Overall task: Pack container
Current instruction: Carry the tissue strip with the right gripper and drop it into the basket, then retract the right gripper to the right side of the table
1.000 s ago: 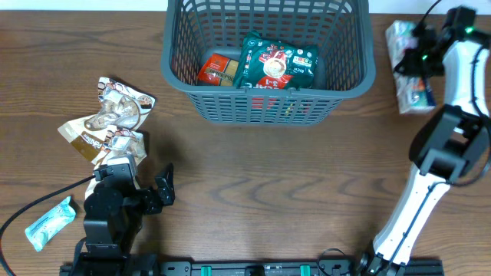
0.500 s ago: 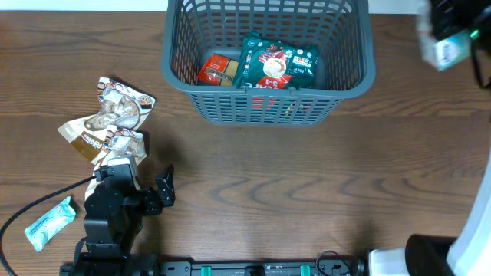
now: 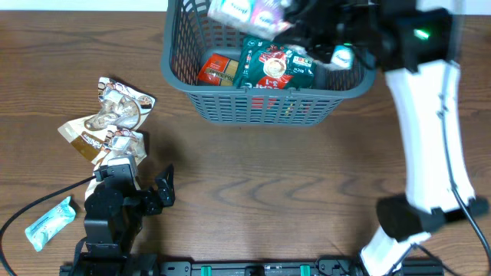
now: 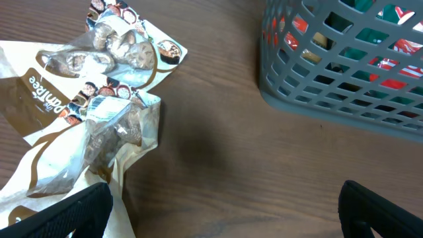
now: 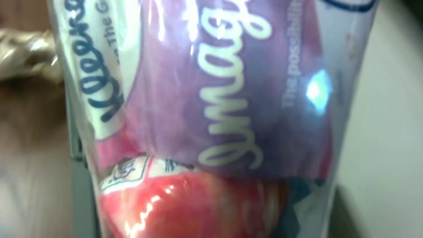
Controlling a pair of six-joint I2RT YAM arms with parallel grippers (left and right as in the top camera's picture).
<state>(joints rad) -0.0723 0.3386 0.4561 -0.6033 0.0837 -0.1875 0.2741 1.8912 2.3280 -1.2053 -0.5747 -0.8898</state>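
The dark grey lattice basket (image 3: 268,103) stands at the top middle of the table and shows in the left wrist view (image 4: 330,86). It holds a green packet (image 3: 276,65) and a red packet (image 3: 217,70). My right gripper (image 3: 299,23) is over the basket's far side, shut on a pack of tissue packets (image 3: 245,14). That pack fills the right wrist view (image 5: 211,112) and hides the fingers. My left gripper (image 3: 146,195) is open and empty, low at the front left, next to the brown-and-white snack bags (image 3: 107,119).
The brown-and-white snack bags (image 4: 86,119) lie left of the basket. A light blue packet (image 3: 50,222) lies at the front left edge by a black cable.
My right arm has swung left from the table's far right corner, carrying the tissue pack over the basket. The left arm has not moved.
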